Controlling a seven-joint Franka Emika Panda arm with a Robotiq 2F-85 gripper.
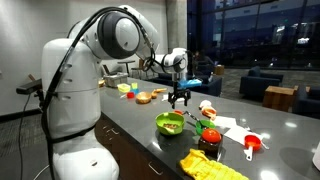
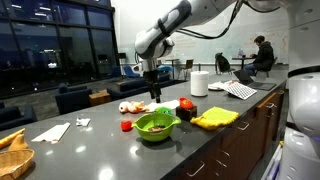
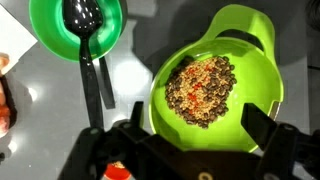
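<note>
Gripper wide open, empty, touching nothing. It hangs over the lime bowl. In the wrist view the jaws stand either side of its near rim with clear air between. In an exterior view the gripper sits plainly above the lime bowl. Bowl is upright with a brown-and-red grain mix inside. It stands on the counter, nearer the robot-side edge than the far edge. My read: hover/align stage over the bowl, no grasp begun. A pick from here would call for a straight descent with one jaw inside the rim and one outside, since the bowl looks wider than the opening. Keep it level or the grain spills. Just beside the bowl is a darker green dish with a black spoon in it, handle running out toward the gripper, so watch that on any descent. Further along are a yellow cloth at the robot-side edge and a red cup.
</note>
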